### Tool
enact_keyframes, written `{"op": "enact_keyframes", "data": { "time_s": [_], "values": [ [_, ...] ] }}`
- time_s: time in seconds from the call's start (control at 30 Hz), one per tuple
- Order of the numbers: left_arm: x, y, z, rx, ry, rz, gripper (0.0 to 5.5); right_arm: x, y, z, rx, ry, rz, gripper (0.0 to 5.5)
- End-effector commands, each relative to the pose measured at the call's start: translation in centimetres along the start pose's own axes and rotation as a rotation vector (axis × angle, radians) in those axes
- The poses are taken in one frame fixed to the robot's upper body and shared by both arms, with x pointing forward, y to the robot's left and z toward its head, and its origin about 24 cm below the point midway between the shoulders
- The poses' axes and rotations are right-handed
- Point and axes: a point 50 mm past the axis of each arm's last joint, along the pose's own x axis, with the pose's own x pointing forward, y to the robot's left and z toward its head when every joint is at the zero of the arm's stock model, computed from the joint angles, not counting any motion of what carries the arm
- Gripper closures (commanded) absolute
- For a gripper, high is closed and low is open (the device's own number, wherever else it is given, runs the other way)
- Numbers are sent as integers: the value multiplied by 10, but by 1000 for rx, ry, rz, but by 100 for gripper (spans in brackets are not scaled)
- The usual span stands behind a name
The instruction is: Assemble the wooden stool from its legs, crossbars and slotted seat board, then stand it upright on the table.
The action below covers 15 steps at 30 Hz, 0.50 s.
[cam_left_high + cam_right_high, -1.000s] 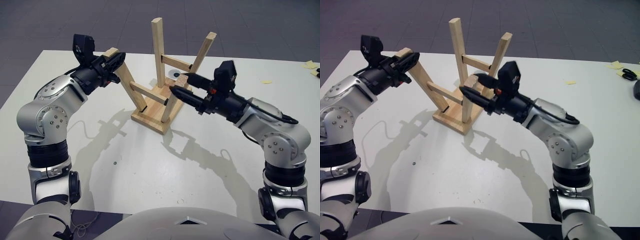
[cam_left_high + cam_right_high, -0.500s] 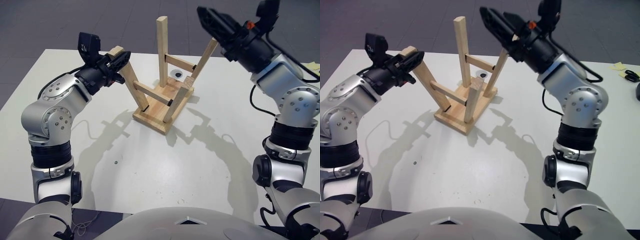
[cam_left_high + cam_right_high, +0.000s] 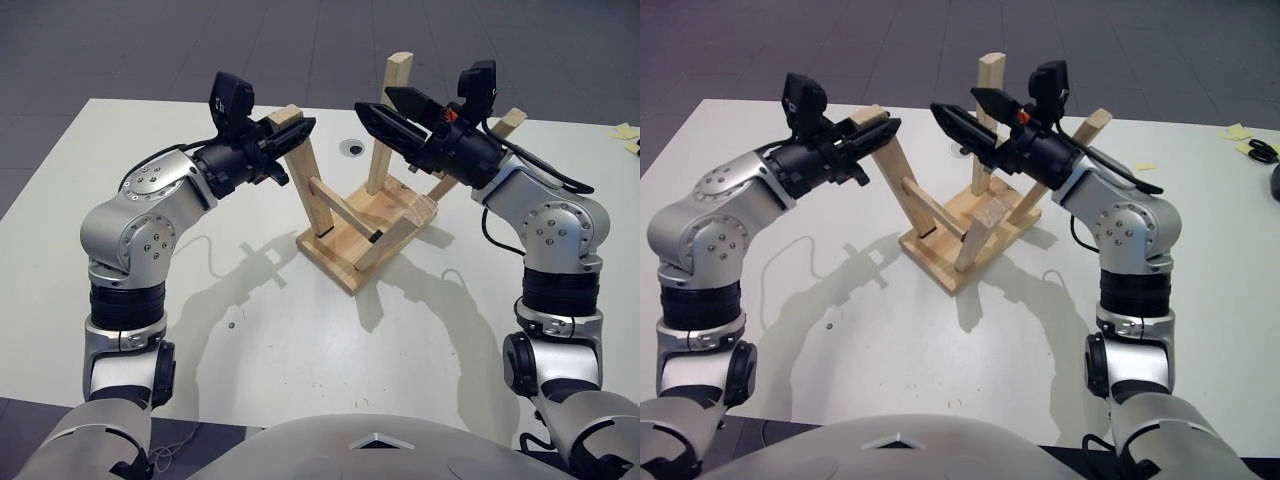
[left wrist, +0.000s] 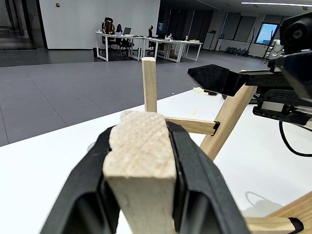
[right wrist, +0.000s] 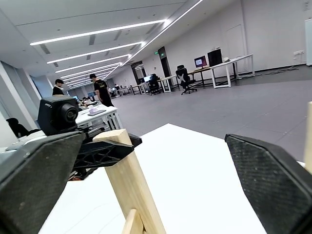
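Your stool (image 3: 372, 215) is upside down, its seat board (image 3: 342, 264) on the surface (image 3: 300, 340) and its legs pointing up and splaying outward. It sits toward the far edge, a little to the right of the middle of that edge. You cannot tell from these views whether the board lies flat all round.

The left leg (image 3: 308, 185) leans out toward the left edge. A crossbar (image 3: 345, 208) with dark ends runs from partway up it, down toward the near side of the board. The rear leg (image 3: 399, 72) stands tallest. The right leg (image 3: 508, 120) slants off toward the far right corner, and a second crossbar (image 4: 189, 126) joins those two.

Your left end effector (image 3: 296, 128) is clamped on the free top end of the left leg. Its two black fingers (image 4: 192, 165) press against opposite faces of the wood, and the cut end grain shows between them.

Your right end effector (image 3: 372, 98) has its fingers spread wide and holds nothing. It hangs above the seat board, in front of the rear leg, with its tips pointing toward the left one. The two are near each other but apart, and no part of it touches the stool.

Just beyond the stool, near the far edge, there is a small round fitting (image 3: 352, 147) set in the surface. Yellow paper slips (image 3: 622, 130) lie at the far right corner. A tiny dark speck (image 3: 231, 324) lies nearer you, left of centre.
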Motion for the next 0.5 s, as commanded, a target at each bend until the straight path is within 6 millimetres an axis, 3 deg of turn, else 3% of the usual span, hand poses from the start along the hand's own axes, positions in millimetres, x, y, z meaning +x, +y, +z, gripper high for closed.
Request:
{"op": "enact_keyframes", "data": {
  "time_s": [0.03,0.17,0.23,0.4,0.5],
  "values": [
    [4,-9,-23,-1,120,-38,445,6,-10,-19,-201,150,-72,10],
    [5,-10,-24,1,120,-36,445,15,-8,-30,-188,161,-29,10],
    [5,-10,-24,0,122,-34,445,17,-10,-46,-151,221,-21,10],
    [6,-11,-24,1,126,-36,445,11,-14,-63,-123,301,-27,10],
    [5,-10,-24,1,126,-27,445,1,-23,-84,-202,443,-58,10]
  ]
}}
